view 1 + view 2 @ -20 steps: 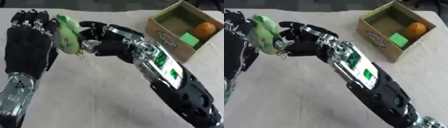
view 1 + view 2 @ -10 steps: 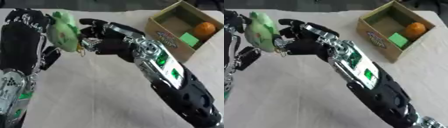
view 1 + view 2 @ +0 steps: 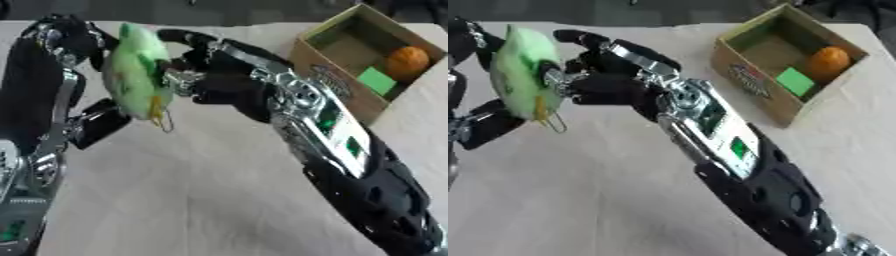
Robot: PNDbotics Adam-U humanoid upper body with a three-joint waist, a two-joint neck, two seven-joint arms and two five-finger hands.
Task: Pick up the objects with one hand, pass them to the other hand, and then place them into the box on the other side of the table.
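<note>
**Green soft toy held by the left robot hand above the surface**

Green soft toy, pale and oval with a darker patch and a thin yellow loop hanging from its lower end, sits at about 10 o'clock in the left eye view, lifted clear of the light beige cloth-covered surface. The left robot hand stands upright just at 9 o'clock of the toy, its black fingers curled against the toy's upper left side and its thumb jutting out below the toy toward 7 o'clock. The right robot hand reaches in from 4 o'clock along a long black and silver forearm; its fingers spread toward the toy, one arching over at 12 o'clock, and the fingertips meet the toy's right side. Whether those fingers already pinch the toy cannot be told.

An open brown cardboard box with a printed label on its near wall rests on the surface at 2 o'clock, well apart from the toy. Inside it lie an orange round fruit against the far right wall and a flat bright green square block just beside the fruit at its 7 o'clock.
</note>
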